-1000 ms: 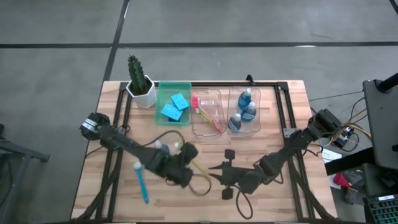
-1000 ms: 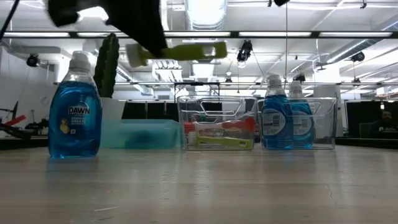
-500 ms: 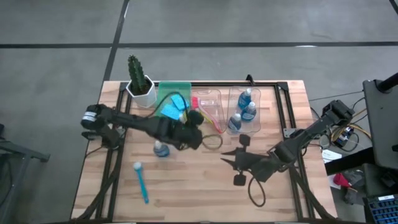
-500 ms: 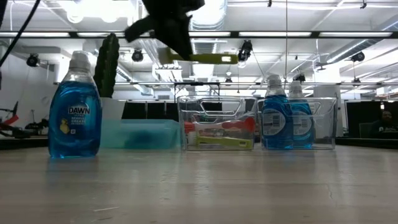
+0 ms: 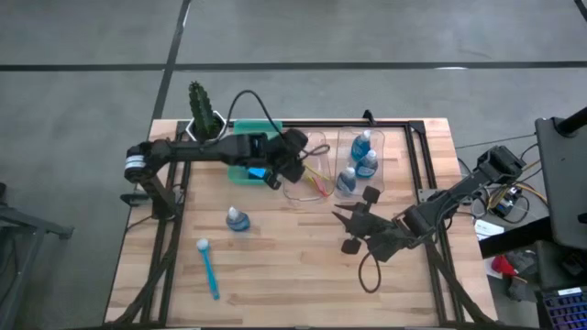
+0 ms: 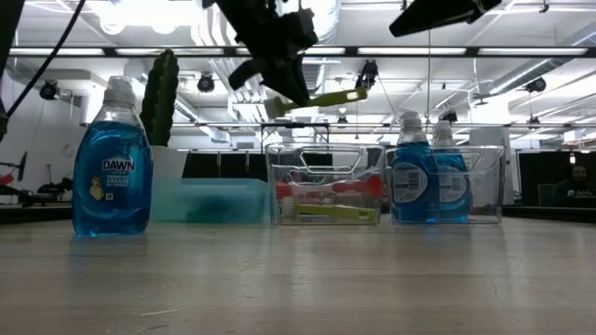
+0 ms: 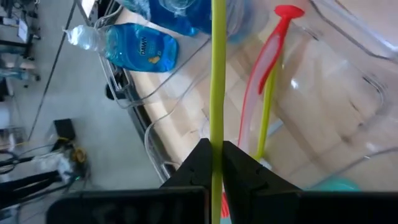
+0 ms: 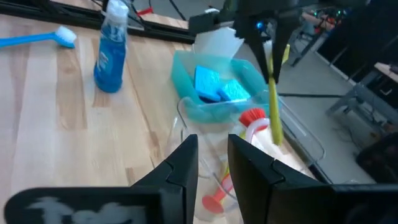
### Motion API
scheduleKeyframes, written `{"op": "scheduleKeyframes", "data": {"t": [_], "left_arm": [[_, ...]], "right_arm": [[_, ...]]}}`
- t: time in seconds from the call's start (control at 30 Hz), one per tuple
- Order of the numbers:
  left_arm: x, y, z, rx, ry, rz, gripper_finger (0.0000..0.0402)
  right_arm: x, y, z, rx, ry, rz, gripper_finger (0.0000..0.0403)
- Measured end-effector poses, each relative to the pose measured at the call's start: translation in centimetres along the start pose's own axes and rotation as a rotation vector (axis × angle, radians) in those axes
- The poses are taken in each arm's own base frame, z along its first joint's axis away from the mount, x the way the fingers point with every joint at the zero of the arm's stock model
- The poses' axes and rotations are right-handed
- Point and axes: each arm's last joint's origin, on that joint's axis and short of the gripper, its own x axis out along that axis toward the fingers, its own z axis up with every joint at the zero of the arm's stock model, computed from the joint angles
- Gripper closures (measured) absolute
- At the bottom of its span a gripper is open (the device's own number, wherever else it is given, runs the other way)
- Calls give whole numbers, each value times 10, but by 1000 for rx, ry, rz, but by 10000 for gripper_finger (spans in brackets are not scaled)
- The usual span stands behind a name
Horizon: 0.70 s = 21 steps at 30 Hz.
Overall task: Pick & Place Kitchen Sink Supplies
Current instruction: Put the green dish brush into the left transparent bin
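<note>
Holding a yellow-green brush (image 7: 217, 81) pinched between the two fingers of the left gripper (image 5: 295, 163), up in the air over the middle clear bin (image 5: 305, 188). Gripping it partway along the thin handle, with the long axis running away from the wrist, out over the bin and toward the bottle bin (image 5: 362, 188) on the right side of the table. Tilting slightly rather than lying level, seen from table height (image 6: 321, 98), with the end toward the bottles a little higher.

Lying inside the middle bin already: a pink brush (image 7: 268, 53) and a second yellow-green brush (image 7: 266, 112), both lengthwise along the bin's floor.

Resting in the green bin (image 8: 186, 68) beside it: two blue sponges (image 8: 216, 84).

Standing upright in the far clear bin: several blue bottles (image 5: 364, 156). Standing alone on the bare table: one more blue bottle (image 5: 238, 219), with a blue brush (image 5: 209, 266) lying flat nearby, its head pointing toward the table's back edge.

Hovering with fingers spread above the table's right half: the right gripper (image 5: 356, 220), holding nothing.
</note>
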Motion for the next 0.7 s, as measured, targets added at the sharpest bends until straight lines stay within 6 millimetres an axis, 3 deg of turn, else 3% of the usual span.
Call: {"op": "scheduleKeyframes", "data": {"t": [0.27, 0.7], "left_arm": [[22, 2, -12, -21, -181, 15, 379], [50, -28, -34, 170, -37, 43, 383]], "right_arm": [[1, 1, -3, 12, 5, 3, 335], [1, 2, -3, 12, 6, 3, 317]]}}
